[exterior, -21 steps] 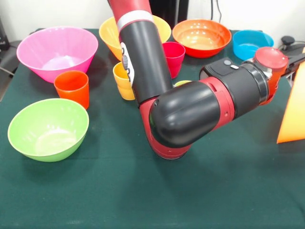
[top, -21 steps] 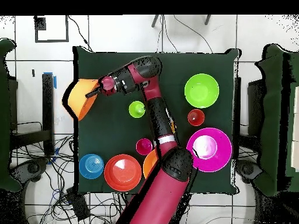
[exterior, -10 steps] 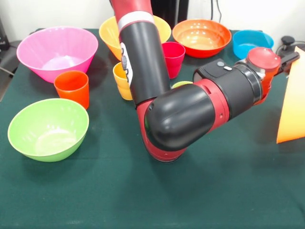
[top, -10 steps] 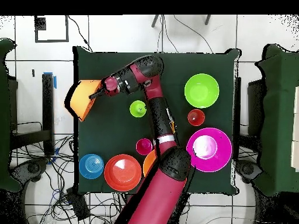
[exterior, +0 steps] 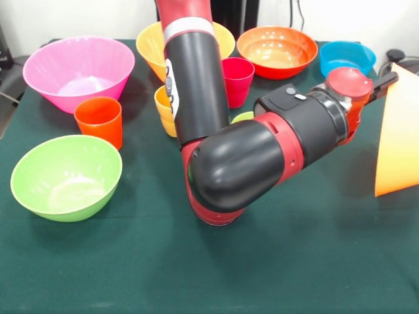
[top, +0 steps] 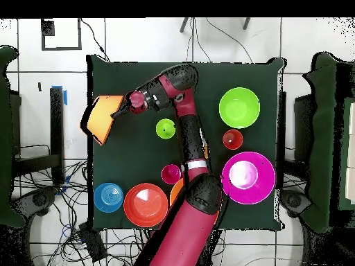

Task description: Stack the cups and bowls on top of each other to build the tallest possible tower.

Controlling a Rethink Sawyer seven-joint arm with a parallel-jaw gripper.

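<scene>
Overhead view: the gripper (top: 123, 106) is closed on the rim of a large orange bowl (top: 102, 118), carried tilted above the table (top: 139, 76) edge, and has drawn slightly closer to the lime green cup (top: 165, 128) than a second ago. Judged from this, transport is under way; no tower exists yet, and the pink bowl (top: 247, 177) sits well apart.

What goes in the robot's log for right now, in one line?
claw: gripping big orange bowl, tipped on its side | other bowls and cups: apart on table | tower: not started
</scene>
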